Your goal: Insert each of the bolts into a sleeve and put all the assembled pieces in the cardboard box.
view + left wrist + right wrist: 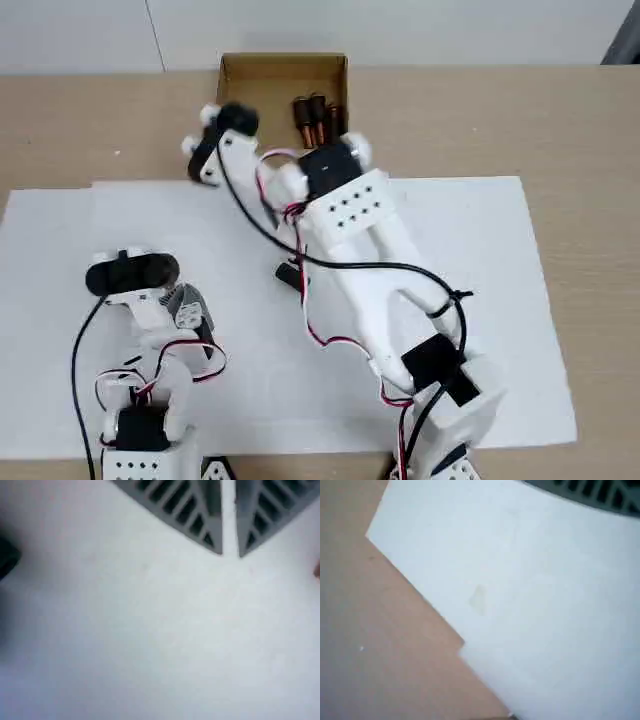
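Note:
The cardboard box (283, 85) stands at the table's far edge, near the middle. Several copper-brown assembled pieces (318, 121) lie together in its right part. My right gripper (207, 148) hangs just off the box's near left corner, above the far edge of the white paper. My left gripper (188, 306) is low over the paper at the near left, pointing down. Its grey ribbed fingertips (212, 540) stand shut with only a thin slit between them and nothing held. A small dark piece (291, 272) lies on the paper, half hidden under the right arm.
A large white paper sheet (480, 250) covers the middle of the wooden table (580, 120). Its edge and a bare strip of table (380, 645) lie below the right wrist. The right arm crosses the sheet diagonally, with cables hanging from it.

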You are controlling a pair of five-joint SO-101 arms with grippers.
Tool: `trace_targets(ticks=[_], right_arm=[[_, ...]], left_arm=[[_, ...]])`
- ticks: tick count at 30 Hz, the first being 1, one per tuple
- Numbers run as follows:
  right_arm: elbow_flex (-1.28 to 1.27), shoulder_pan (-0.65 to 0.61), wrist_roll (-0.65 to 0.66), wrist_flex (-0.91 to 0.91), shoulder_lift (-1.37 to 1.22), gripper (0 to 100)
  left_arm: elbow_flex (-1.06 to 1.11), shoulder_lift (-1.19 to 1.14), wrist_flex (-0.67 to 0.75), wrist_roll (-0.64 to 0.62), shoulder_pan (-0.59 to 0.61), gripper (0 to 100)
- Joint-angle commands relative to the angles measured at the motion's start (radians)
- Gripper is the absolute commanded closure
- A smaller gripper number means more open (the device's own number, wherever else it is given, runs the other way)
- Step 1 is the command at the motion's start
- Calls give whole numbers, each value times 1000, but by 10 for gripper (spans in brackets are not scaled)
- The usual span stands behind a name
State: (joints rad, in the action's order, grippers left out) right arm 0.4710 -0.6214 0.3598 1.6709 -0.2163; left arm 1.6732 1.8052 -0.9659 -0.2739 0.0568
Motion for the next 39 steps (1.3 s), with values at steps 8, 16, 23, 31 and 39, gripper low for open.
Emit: trace_targets(ticks=[8, 16, 23, 31, 39], right_arm=[[-189, -12, -51, -42, 45, 894], [-316, -12, -49, -174, 45, 798], [-324, -22, -49, -216, -36, 791], [-325, -82, -54, -288, -85, 791], [-325, -77, -55, -295, -159, 831]], left_arm=[[-24, 11, -20, 98, 9, 992], [-25, 11, -28, 186, 9, 992], [-25, 11, -28, 189, 11, 992], [-27, 11, -21, 189, 84, 992], [-27, 11, -21, 189, 84, 992]])
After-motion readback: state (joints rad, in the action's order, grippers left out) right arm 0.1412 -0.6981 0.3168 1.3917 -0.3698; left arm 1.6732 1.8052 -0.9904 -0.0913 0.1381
